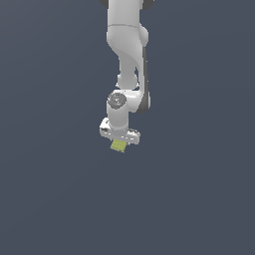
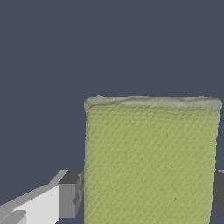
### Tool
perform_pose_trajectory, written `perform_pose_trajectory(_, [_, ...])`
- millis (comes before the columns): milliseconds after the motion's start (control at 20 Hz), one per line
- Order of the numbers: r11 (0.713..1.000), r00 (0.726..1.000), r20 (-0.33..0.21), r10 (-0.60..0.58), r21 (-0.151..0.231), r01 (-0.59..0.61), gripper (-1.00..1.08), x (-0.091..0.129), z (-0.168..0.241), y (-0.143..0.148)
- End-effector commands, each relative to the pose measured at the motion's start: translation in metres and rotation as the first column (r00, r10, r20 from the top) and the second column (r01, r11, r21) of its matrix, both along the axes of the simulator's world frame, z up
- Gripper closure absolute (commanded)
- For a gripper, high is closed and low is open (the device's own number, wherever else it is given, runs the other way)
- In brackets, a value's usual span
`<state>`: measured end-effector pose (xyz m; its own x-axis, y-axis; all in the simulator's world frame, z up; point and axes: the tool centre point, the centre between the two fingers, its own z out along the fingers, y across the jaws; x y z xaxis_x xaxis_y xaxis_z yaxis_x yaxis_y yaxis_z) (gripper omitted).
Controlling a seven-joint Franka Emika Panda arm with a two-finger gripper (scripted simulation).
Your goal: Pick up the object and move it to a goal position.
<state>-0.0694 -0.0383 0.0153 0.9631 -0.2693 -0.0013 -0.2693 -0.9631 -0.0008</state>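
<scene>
Ext view: white Panda arm (image 1: 127, 55) hangs down from top centre, wrist pointing down. Gripper (image 1: 119, 141) at its low end; yellow-green block (image 1: 118, 145) pokes out just below it, narrower than gripper body. Plain dark grey-blue backdrop all round.

Wrist view: block (image 2: 151, 162) fills about a third of frame, faint grid texture, paler far edge. Grey pad (image 2: 70, 194) of one finger touches one side, 2nd pad (image 2: 219, 192) touches opposite side. Claw clenched on block.
</scene>
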Motion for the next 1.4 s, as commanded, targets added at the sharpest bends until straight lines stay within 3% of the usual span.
perform_pose_trajectory(0, [1.0,1.0,0.002,0.0,0.0,0.0,1.08,-0.001,0.006,-0.004])
perform_pose_trajectory(450, [1.0,1.0,0.002,-0.001,0.0,0.001,1.08,-0.017,0.052,-0.03])
perform_pose_trajectory(1350, [1.0,1.0,0.001,-0.002,0.001,0.002,1.08,-0.061,0.194,-0.115])
